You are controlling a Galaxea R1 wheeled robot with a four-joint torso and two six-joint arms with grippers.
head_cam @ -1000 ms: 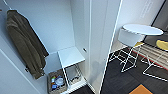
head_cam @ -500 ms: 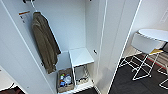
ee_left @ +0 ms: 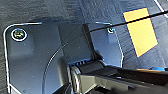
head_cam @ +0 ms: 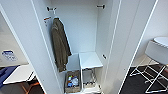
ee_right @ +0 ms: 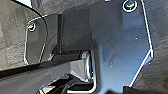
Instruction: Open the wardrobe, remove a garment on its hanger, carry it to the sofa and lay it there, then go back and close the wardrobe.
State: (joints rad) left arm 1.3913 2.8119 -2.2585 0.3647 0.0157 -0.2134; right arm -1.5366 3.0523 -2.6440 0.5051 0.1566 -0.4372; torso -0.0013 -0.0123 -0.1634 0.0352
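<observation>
The wardrobe [head_cam: 82,30] stands open in front of me in the head view. Its left door [head_cam: 27,50] is swung toward me and its right door [head_cam: 125,45] is swung out to the right. Inside, an olive-brown coat [head_cam: 59,45] hangs from a hook high on the left side wall. The rail brackets near the top carry nothing else that I can make out. The wrist views look down on the robot's dark plate and the grey carpet.
In the wardrobe's lower right sits a white shelf box [head_cam: 90,60], with an open bin of small items [head_cam: 72,81] on its floor. A round white table on wire legs [head_cam: 160,47] stands right. A low white table [head_cam: 20,73] and something blue [head_cam: 5,73] lie left.
The whole head picture has shifted: the camera has turned left and moved back, so the wardrobe's inside now sits in the middle and the round table is at the right edge.
</observation>
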